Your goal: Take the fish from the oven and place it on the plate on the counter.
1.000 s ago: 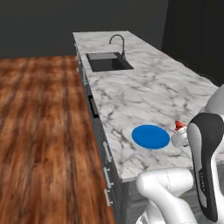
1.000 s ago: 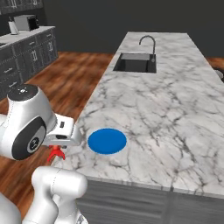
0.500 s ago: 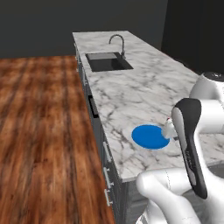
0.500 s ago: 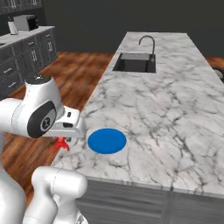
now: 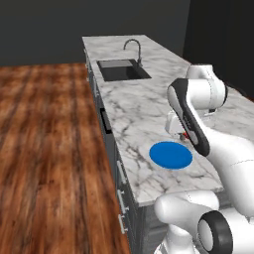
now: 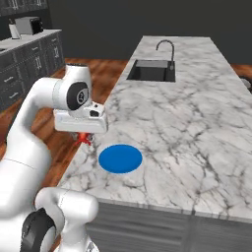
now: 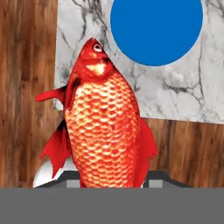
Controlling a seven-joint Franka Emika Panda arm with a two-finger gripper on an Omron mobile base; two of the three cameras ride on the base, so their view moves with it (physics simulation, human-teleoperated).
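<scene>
The claw (image 6: 84, 139) is clamped on the fish (image 7: 105, 127), which hangs over the near corner of the table (image 6: 187, 128), just beside the plate (image 6: 120, 158) but not yet above it. To do this well, I would carry the fish inward until it sits over the middle of the plate, lower it close, and only then let go, since a drop here could miss the rim or fall off the table edge.

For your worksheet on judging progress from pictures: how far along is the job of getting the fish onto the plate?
Done: the fish is out of the oven and gripped in the jaws. In hand: the gripper carries it at the counter edge, beside the plate; the hand view shows floor under its tail. Left: move over the plate, lower and release. The plate is bare.
</scene>
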